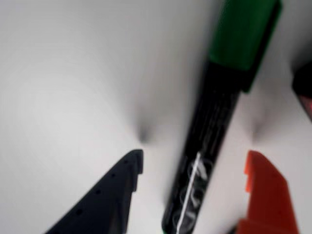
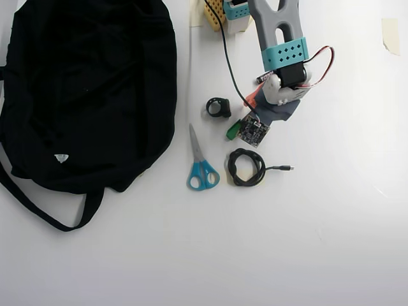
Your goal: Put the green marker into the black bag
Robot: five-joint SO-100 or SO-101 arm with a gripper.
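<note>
Wrist view: jaws open astride the green marker [image 1: 214, 131] — long axis near-vertical, cap uppermost.

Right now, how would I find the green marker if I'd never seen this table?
Start at the big black bag and look right, past the blue-handled scissors, to the robot arm. The green marker pokes out beneath its end effector: a black pen, the only thing with a bright green cap.

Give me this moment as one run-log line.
phase: pre-grasp | end effector: open, straddling green marker on table | black bag: left in overhead view, apart | marker not lifted
</note>
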